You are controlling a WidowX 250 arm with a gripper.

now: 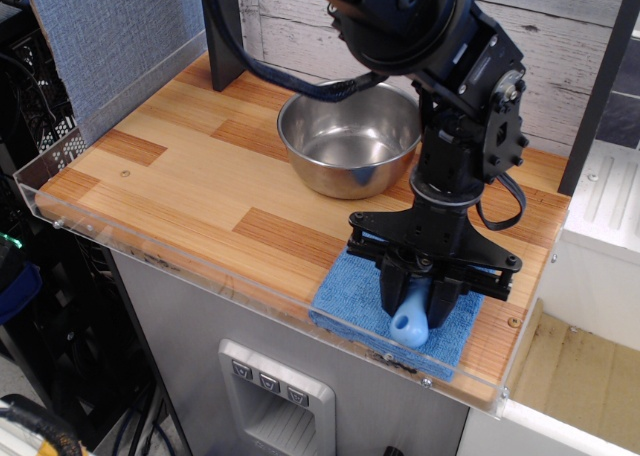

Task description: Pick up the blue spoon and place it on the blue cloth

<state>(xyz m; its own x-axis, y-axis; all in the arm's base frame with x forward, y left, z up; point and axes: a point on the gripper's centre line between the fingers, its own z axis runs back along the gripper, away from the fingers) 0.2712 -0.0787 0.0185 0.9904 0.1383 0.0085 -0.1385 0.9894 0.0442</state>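
My black gripper points straight down over the blue cloth, which lies at the front right of the wooden table. Its fingers are shut on the blue spoon. The spoon's light-blue rounded handle sticks out below the fingers, low over the cloth's front part; I cannot tell whether it touches. The spoon's grey bowl is hidden between the fingers. The arm covers much of the cloth.
A large steel bowl stands at the back middle of the table. A clear acrylic rim runs along the front and left edges. A blue-grey fabric panel stands at the back left. A dark post rises to the left of the bowl.
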